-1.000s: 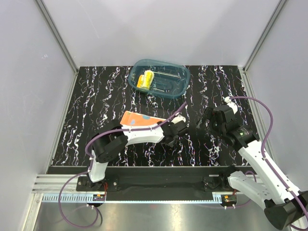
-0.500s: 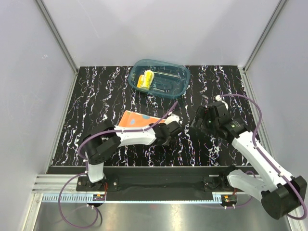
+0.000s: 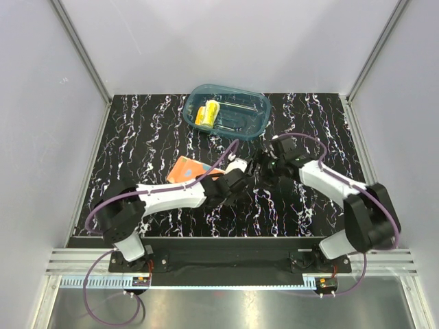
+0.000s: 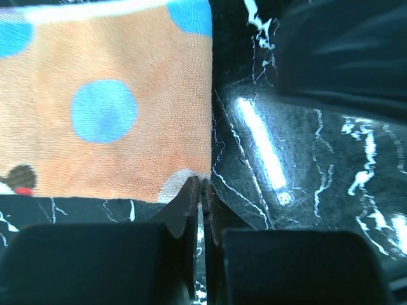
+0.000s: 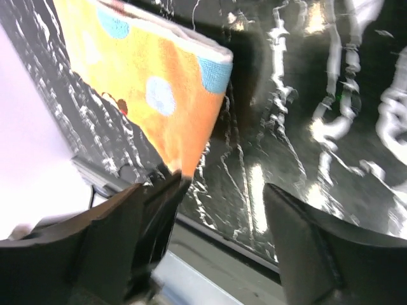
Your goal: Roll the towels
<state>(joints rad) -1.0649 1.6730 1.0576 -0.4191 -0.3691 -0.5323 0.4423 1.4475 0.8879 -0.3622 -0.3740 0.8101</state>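
An orange towel (image 3: 188,166) with blue dots lies flat on the black marbled table, left of centre. My left gripper (image 3: 239,178) is at its right near corner. In the left wrist view the jaws (image 4: 202,185) are shut, pinching that corner of the orange towel (image 4: 114,108). My right gripper (image 3: 265,167) hovers just right of the same corner, open. In the right wrist view the orange towel (image 5: 159,95) tapers to the pinched corner beside my right gripper (image 5: 210,203), which holds nothing. A yellow towel (image 3: 207,113), rolled, lies in the tub.
A teal translucent tub (image 3: 255,104) stands at the back centre of the table. Grey walls enclose the table on three sides. Purple cables loop over both arms near the middle.
My left gripper has shut on the towel's corner. The right arm has swung left, bringing its gripper next to that corner, with its jaws slightly narrower.
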